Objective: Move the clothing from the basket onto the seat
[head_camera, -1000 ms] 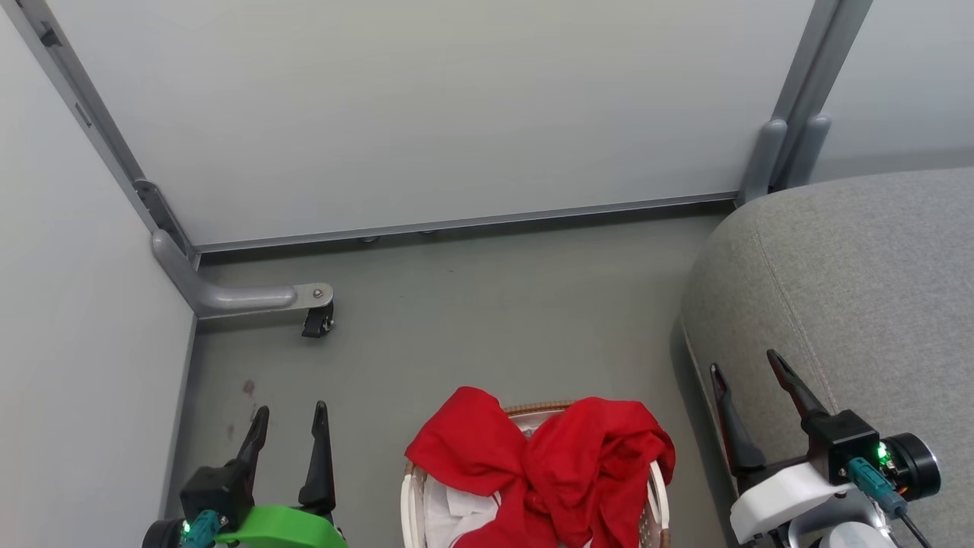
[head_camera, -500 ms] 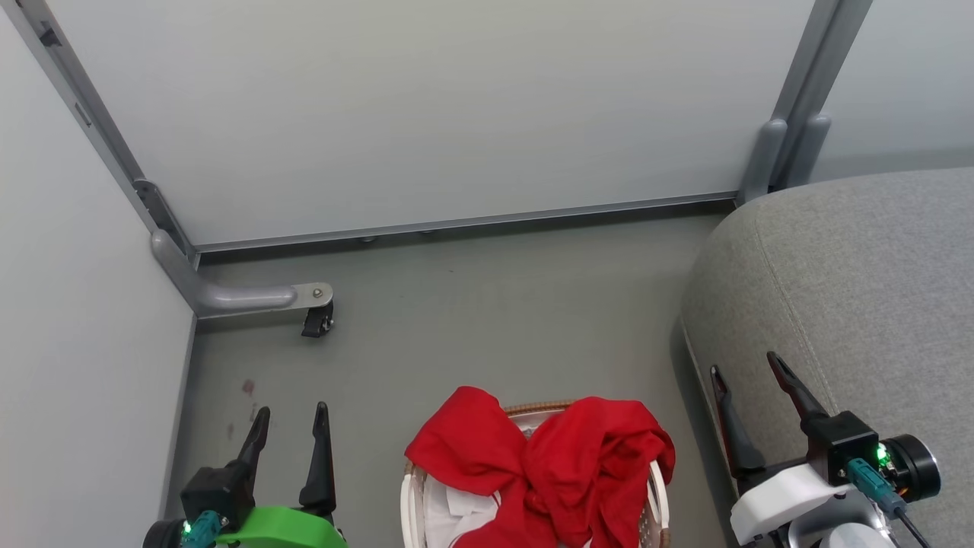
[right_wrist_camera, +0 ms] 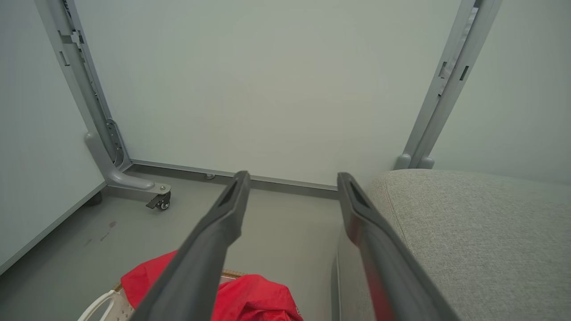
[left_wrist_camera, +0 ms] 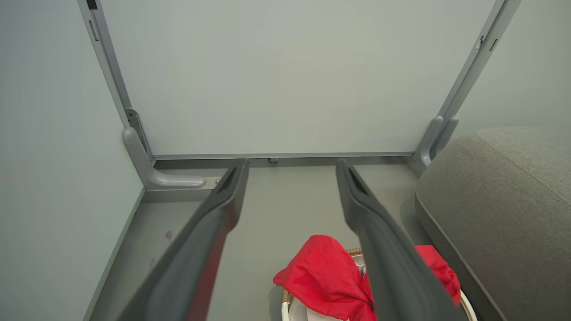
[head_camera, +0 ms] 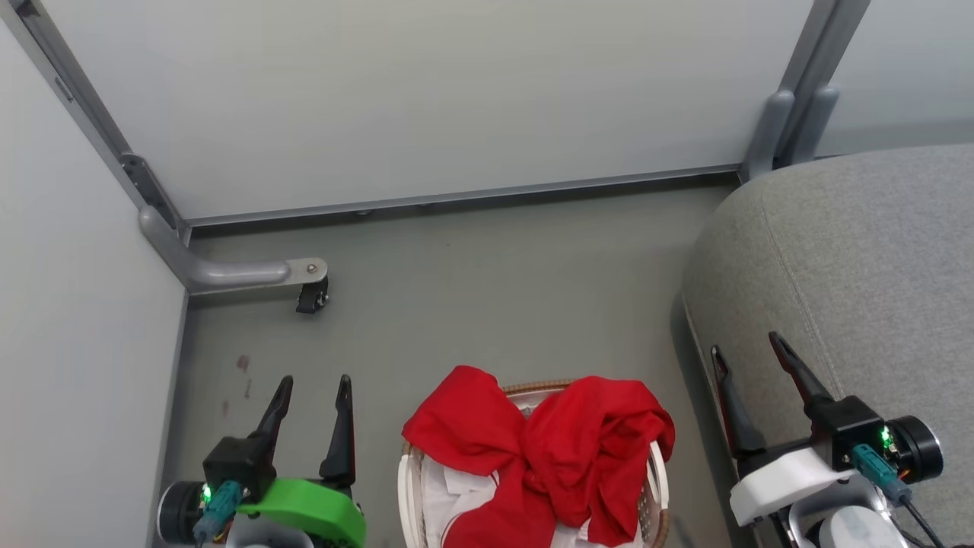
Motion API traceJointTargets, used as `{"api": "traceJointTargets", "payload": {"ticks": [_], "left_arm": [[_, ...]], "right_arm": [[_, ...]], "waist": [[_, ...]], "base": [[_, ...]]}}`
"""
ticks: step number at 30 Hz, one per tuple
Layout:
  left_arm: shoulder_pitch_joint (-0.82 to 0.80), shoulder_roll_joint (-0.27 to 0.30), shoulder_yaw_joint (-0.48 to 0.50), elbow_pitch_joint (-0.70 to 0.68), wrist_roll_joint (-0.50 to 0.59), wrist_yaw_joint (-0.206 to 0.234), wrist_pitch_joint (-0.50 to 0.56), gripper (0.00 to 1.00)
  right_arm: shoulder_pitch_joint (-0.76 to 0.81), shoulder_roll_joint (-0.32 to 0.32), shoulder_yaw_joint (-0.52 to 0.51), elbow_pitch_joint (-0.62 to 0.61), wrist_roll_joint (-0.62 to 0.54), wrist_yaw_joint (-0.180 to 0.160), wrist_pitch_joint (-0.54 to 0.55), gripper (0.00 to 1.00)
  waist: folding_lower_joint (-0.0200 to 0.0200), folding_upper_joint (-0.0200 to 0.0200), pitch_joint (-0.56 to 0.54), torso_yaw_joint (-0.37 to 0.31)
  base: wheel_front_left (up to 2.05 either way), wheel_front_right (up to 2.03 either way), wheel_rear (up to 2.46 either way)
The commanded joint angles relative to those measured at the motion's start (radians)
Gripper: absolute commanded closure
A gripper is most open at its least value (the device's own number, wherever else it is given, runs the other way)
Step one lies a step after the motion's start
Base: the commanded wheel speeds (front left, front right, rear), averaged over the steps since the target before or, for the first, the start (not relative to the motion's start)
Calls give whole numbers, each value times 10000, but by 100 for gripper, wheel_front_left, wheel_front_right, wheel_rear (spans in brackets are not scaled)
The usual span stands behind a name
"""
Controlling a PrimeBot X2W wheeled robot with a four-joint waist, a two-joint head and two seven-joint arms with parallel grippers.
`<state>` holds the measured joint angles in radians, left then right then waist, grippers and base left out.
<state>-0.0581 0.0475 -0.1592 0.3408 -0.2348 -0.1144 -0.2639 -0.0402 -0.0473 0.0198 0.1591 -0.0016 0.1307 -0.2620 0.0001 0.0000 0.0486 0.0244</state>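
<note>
At 6 o'clock in the head view, the clothing [head_camera: 533, 457] is a soft, crumpled heap of bright red fabric, piled in the oval white basket [head_camera: 402, 495] and spilling over its brown woven rim at the far side. A white liner [head_camera: 449, 506] shows beneath it. The left tool [head_camera: 316, 378] sits at 7 o'clock and the right tool [head_camera: 745, 342] at 5 o'clock. Each has long dark tapered fingers spread wide, holding nothing and pointing toward 12 o'clock, on either side of the basket. At 3 o'clock bulges the seat [head_camera: 860, 259], grey woven upholstery with rounded edges and a stitched seam, bare of clothing. Smooth grey floor [head_camera: 487, 289] runs out to a small black caster [head_camera: 310, 297] at 9 o'clock and a flat pale panel [head_camera: 426, 99] at 12.
</note>
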Motion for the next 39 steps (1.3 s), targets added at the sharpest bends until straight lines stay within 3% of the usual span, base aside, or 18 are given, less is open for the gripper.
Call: {"api": "traceJointTargets", "payload": {"ticks": [1, 9, 21, 39], "left_arm": [[-333, 54, -61, 39, 106, -42, -11, 0], [-1876, 51, -908, 598, 276, -115, -11, 0], [-4306, 59, -2872, 2871, 601, -167, -9, 0], [-6749, 62, -5545, 5340, -334, -175, -10, 0]], "right_arm": [[-224, -58, -29, -71, -45, 0, -46, 0], [-1277, -57, -229, -379, -46, -1, -35, 0], [-3208, -48, -498, -721, 402, -3, -35, 0], [-4319, -42, -117, -1103, 1113, -3, -35, 0]], "waist": [[-1, 0, 525, -76], [-1, 0, 2512, -476], [-1, 0, 5688, -1382], [-1, 0, 7842, -2546]], "base": [[0, 0, 0], [0, 0, 0], [0, 0, 0], [0, 0, 0]]}}
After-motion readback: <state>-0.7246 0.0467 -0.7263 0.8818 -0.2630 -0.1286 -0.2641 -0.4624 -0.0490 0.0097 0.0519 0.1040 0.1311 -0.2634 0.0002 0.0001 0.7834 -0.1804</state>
